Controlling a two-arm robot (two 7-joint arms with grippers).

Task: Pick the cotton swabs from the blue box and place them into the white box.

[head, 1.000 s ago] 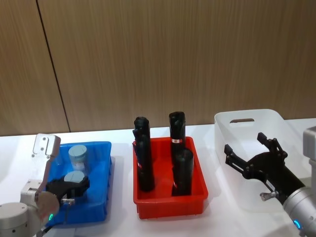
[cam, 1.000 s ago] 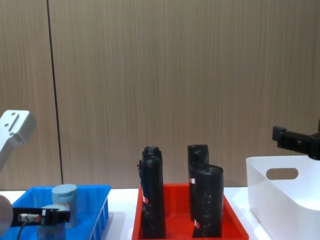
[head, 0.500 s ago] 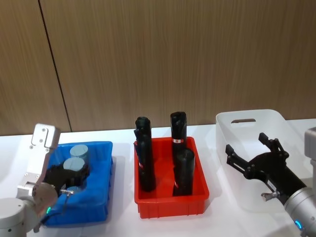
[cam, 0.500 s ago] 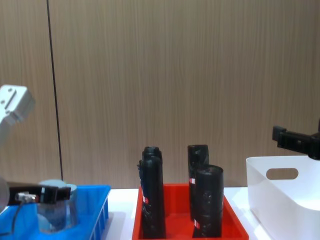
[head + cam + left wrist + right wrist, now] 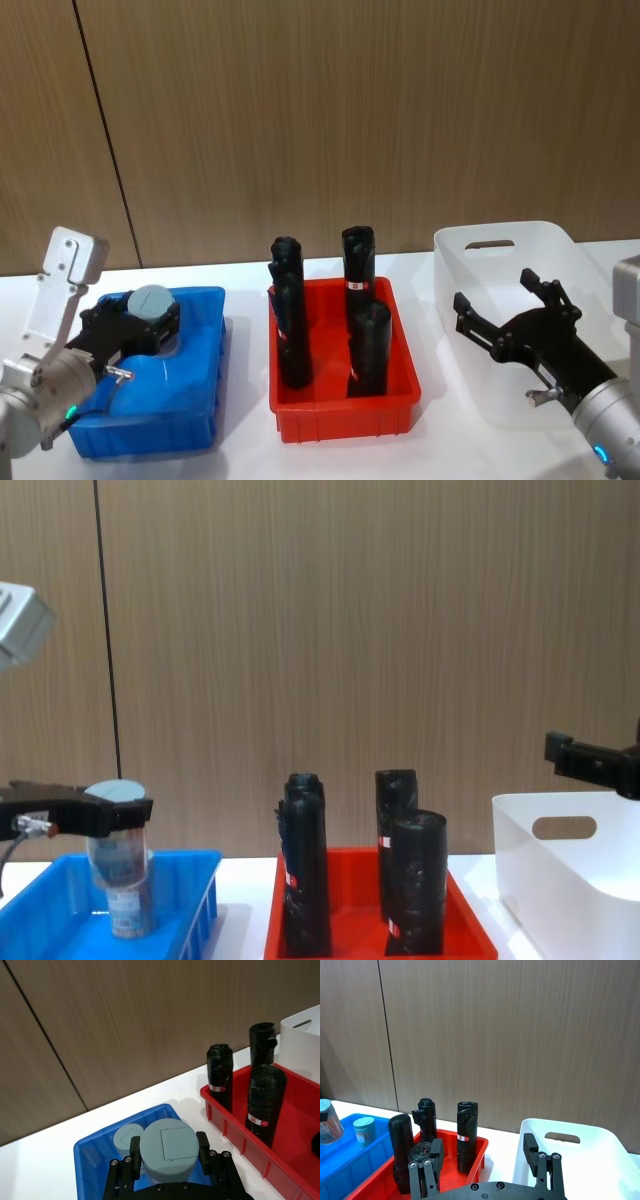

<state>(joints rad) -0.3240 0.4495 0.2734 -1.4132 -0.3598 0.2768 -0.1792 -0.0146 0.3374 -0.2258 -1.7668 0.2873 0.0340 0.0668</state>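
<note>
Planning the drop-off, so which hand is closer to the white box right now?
Right. The right hand hangs open over the white box; the left hand holds a cotton swab jar over the blue box, beyond the red tray.

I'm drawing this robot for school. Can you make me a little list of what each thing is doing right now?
left gripper: shut on a cotton swab jar, holding it over the blue box
other jar: standing in the blue box
right gripper: open, up by the white box
black rolls: upright in the red tray
red tray: between the blue box and the white box
</note>
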